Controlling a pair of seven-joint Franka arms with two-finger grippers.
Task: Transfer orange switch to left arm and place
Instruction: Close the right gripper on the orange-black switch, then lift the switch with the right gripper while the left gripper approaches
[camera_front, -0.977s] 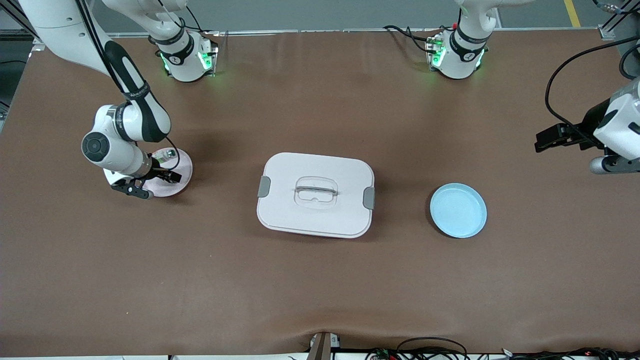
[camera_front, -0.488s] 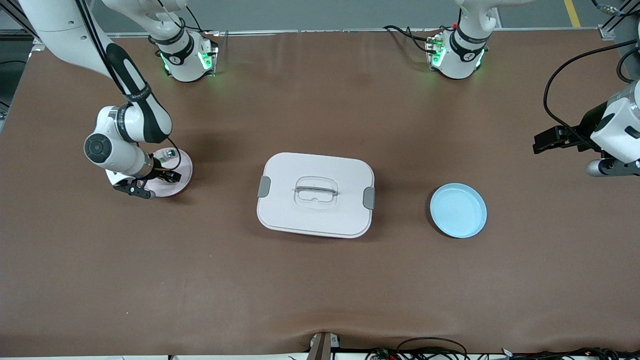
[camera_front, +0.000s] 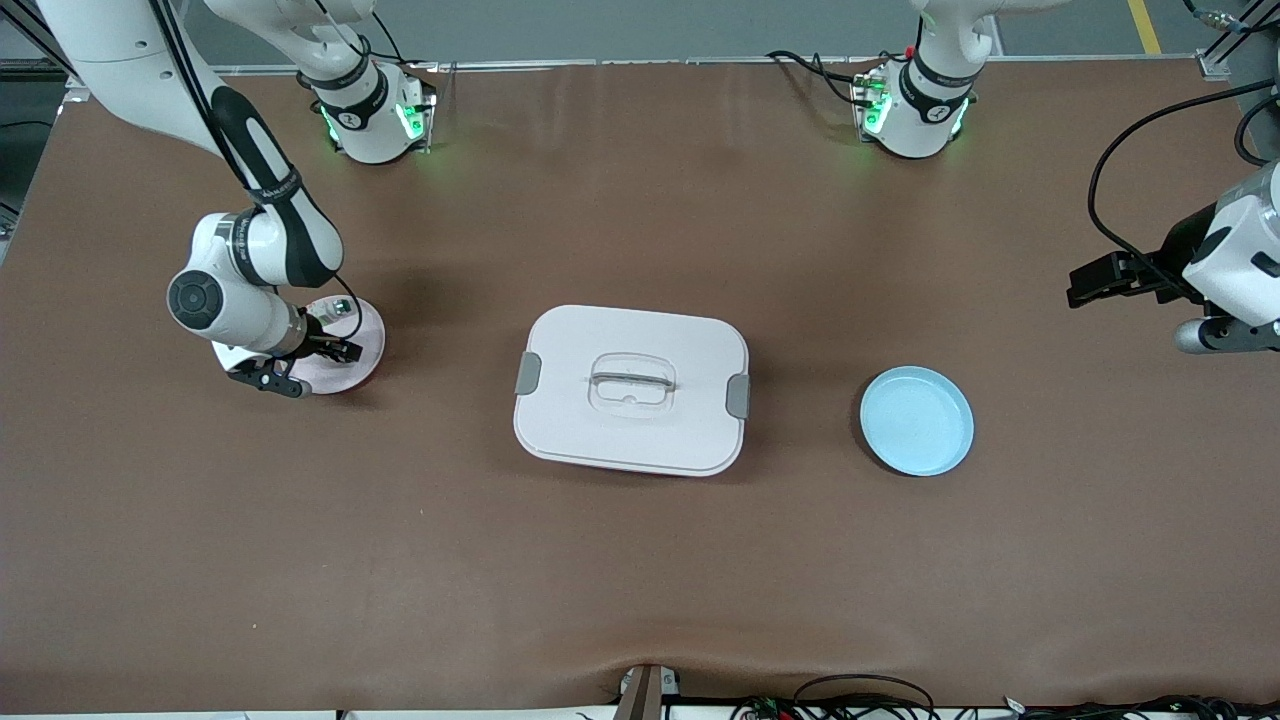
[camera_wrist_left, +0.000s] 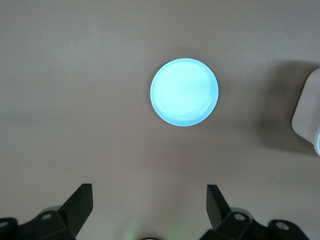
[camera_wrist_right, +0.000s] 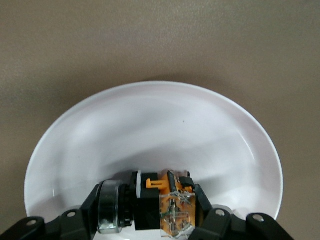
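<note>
The orange switch, a black body with an orange and clear end, lies crosswise between my right gripper's fingers, which are shut on it. It sits low over the pink plate. In the front view my right gripper is down on that pink plate at the right arm's end of the table, and the switch shows there. The white lidded box stands mid-table. My left gripper waits in the air at the left arm's end, open and holding nothing.
A blue plate lies bare between the box and the left arm's end. A corner of the box shows in the left wrist view.
My right gripper has shut on the orange switch and barely shifted over the pink plate. The left arm has drifted slightly at the table's end.
</note>
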